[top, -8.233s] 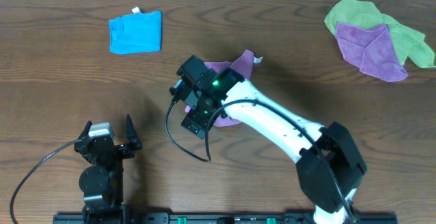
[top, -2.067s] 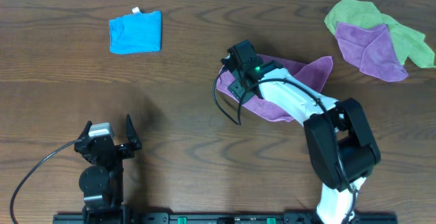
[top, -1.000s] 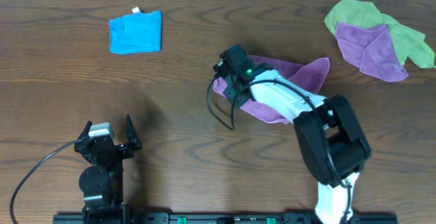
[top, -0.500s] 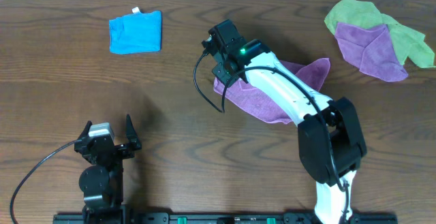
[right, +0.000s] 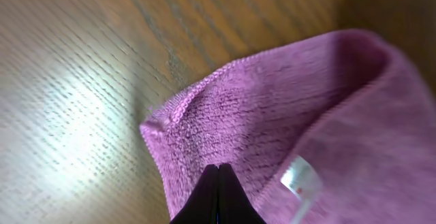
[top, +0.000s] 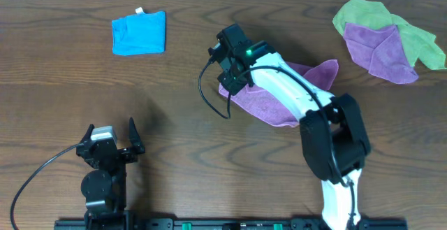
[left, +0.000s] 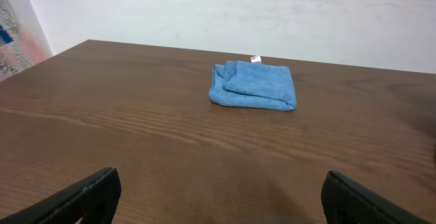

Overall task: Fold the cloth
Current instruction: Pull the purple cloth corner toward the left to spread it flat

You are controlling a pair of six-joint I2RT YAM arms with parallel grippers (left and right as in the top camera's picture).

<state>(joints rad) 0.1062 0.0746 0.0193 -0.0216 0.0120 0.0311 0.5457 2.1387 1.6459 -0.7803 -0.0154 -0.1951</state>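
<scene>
The right hand (right: 218, 185), shut tight on the cloth (top: 269, 104) near its left corner at frame centre, had the rest stretching rightward over the surface (top: 174, 118); the wide-open, empty left hand (top: 112, 128) sat well apart, lower left.

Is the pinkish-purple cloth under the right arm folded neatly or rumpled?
Rumpled: the cloth lies uneven, one part doubled over loosely, corners unmatched.

Two pinkish-purple cloths (top: 262, 105) (top: 380, 52), one blue cloth (top: 138, 33), one lime green cloth (top: 356, 13), two robot arms (top: 286, 90) (top: 101, 167), one table (top: 56, 104)
</scene>
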